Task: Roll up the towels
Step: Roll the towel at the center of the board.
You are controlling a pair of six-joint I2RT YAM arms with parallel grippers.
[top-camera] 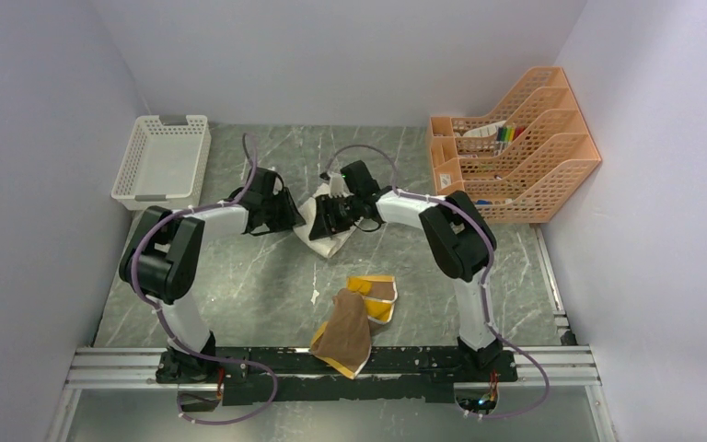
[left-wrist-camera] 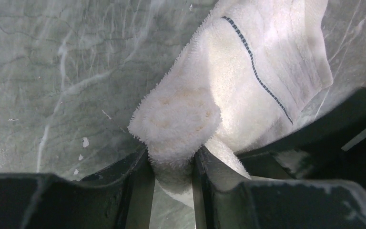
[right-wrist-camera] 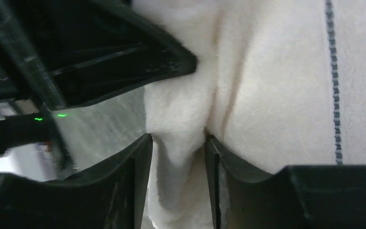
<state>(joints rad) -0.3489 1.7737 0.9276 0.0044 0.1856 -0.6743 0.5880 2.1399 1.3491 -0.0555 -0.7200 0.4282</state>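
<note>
Both grippers are at the cream-white towel [top-camera: 324,241] toward the far middle of the table [top-camera: 239,295]. The left gripper [left-wrist-camera: 171,160] has its jaws drawn in to a narrow gap around a bunched terry fold, and the right gripper [right-wrist-camera: 177,143] is opening around a second fold, just beside the left one. This paired placement appears intended to control one edge so that a roll can start evenly. The brown towel [top-camera: 342,333], with part of its mustard-yellow reverse showing, lies crumpled at the near edge, well apart and touched by neither gripper.
</note>
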